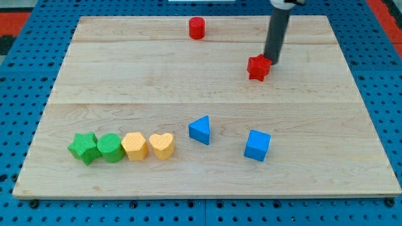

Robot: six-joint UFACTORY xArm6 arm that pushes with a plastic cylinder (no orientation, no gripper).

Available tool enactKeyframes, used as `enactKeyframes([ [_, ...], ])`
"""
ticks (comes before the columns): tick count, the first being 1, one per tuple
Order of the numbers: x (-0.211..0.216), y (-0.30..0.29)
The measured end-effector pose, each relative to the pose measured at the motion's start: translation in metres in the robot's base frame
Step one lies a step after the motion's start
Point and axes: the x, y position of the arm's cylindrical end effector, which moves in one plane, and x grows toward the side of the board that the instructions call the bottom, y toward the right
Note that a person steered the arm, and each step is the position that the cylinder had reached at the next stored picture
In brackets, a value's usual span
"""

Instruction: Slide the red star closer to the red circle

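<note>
The red star (257, 67) lies on the wooden board at the view's upper right. The red circle (197, 28) stands near the board's top edge, up and to the left of the star. My tip (272, 60) is at the star's upper right side, touching it or nearly so. The dark rod rises from there out of the view's top.
A row along the view's bottom left holds a green star (83, 148), a green circle (110, 147), a yellow hexagon (134, 146) and a yellow heart (162, 145). A blue triangle (200, 129) and a blue cube (257, 145) lie at bottom centre. The wooden board (125, 75) sits on blue pegboard.
</note>
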Motion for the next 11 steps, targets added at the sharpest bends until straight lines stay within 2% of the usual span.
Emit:
enactKeyframes([
  [1, 0.042, -0.013],
  [3, -0.080, -0.123],
  [5, -0.033, -0.114],
  [6, -0.071, -0.070],
  [7, -0.091, -0.072],
  [8, -0.116, -0.130],
  [9, -0.118, -0.147],
  [10, -0.126, -0.092],
  [11, -0.160, -0.082],
])
